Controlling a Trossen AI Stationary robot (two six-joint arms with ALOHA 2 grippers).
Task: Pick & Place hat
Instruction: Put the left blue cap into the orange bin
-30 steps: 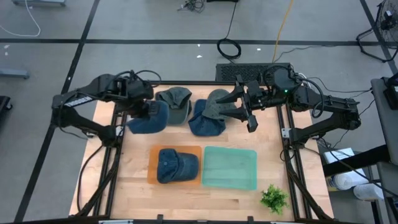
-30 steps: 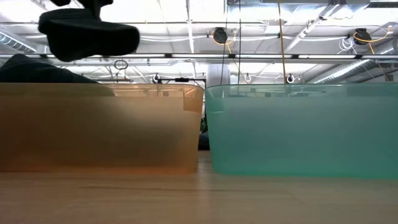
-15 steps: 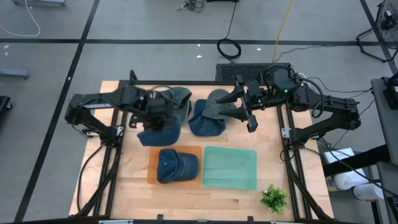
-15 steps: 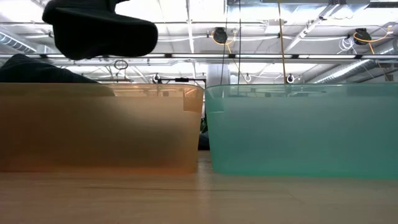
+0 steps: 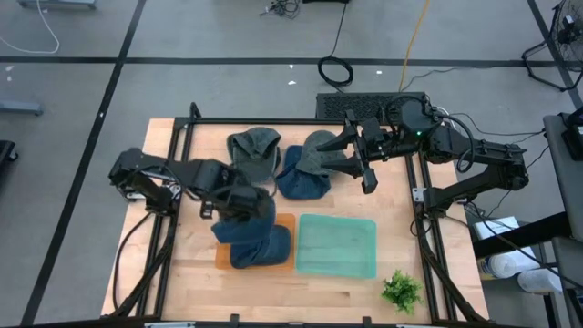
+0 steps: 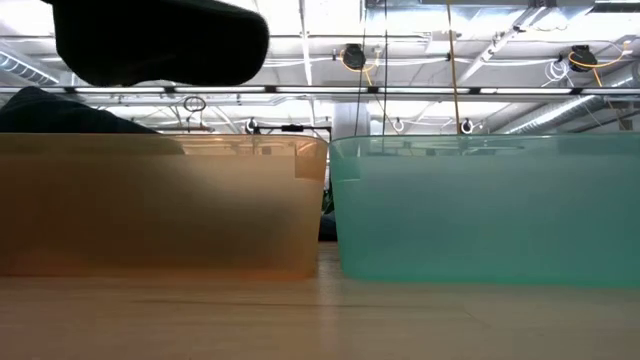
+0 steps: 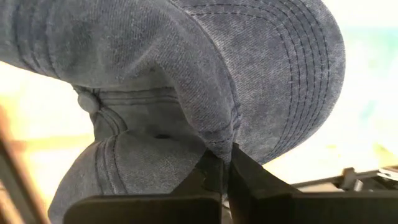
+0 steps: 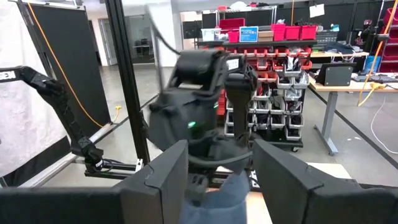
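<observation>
high: straight down over translucent orange plastic bin | low: tabletop level, close before that bin | left wrist: close above it | right wrist: faces room beyond it

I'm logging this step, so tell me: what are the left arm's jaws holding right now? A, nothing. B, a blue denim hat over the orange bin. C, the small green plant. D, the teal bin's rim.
B: the left gripper is clamped on the blue denim hat, held above the orange bin.
</observation>
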